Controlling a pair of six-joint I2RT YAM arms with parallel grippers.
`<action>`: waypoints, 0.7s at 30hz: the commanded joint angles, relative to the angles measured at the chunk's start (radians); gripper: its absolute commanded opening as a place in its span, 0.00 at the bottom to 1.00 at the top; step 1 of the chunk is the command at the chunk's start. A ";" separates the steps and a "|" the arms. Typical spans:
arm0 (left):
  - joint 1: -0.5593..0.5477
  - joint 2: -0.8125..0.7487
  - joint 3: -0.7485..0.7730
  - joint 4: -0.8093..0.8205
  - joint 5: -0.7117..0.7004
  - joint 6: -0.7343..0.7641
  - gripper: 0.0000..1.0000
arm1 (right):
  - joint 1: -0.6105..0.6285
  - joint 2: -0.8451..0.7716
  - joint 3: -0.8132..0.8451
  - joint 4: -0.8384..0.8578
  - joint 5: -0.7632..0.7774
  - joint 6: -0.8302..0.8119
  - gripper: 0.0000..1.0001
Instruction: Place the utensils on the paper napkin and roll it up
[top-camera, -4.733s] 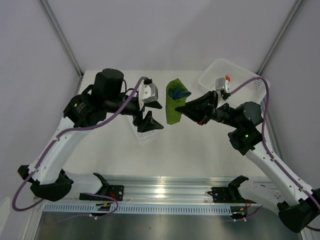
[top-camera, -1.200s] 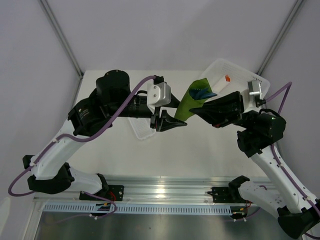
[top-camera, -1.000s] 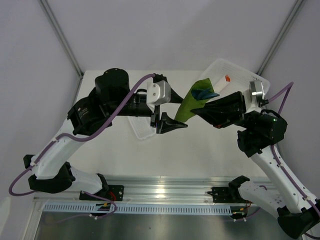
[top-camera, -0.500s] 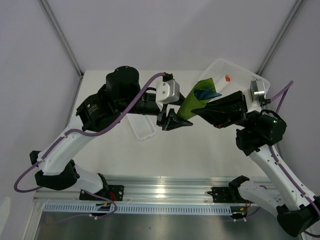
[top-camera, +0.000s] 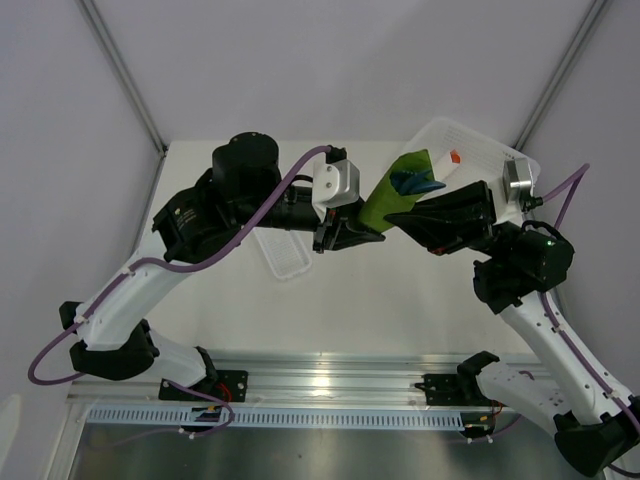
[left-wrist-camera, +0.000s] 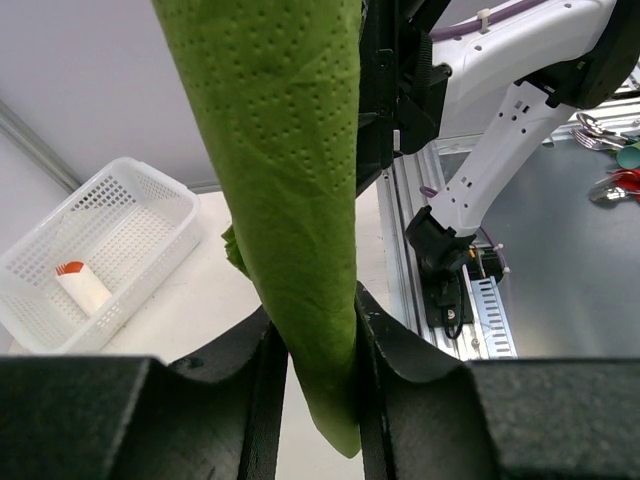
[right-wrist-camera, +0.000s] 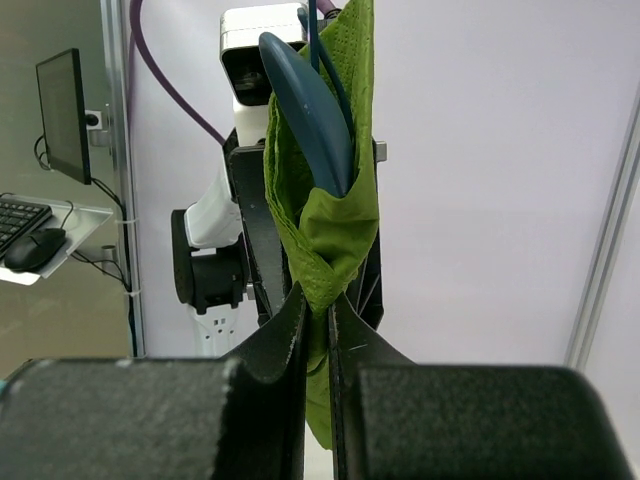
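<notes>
Pale lilac walls (top-camera: 330, 60) around a white table (top-camera: 400, 300); a monitor (right-wrist-camera: 62, 115) above a keyboard (right-wrist-camera: 15, 213)

Rolled green paper napkin (left-wrist-camera: 290, 200) is running top to bottom through the middle. The left hand (left-wrist-camera: 315, 350) is pinching it low, dark fingers (left-wrist-camera: 262, 375) pressing both sides, its tip poking below. A white mesh basket (left-wrist-camera: 130, 225) is sitting on the bench (left-wrist-camera: 195, 300) at left, holding a white piece with orange tip (left-wrist-camera: 82, 285). The other arm's white link (left-wrist-camera: 500, 130) is showing at right.
</notes>
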 joint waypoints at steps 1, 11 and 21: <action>-0.007 -0.020 0.030 0.002 0.002 -0.013 0.33 | -0.004 -0.022 -0.001 -0.020 0.027 -0.030 0.00; -0.006 -0.008 0.027 0.005 0.021 -0.025 0.03 | -0.006 -0.043 -0.018 -0.071 0.031 -0.043 0.00; -0.007 0.008 0.007 0.008 0.044 -0.048 0.01 | -0.011 -0.083 0.000 -0.273 0.033 -0.137 0.35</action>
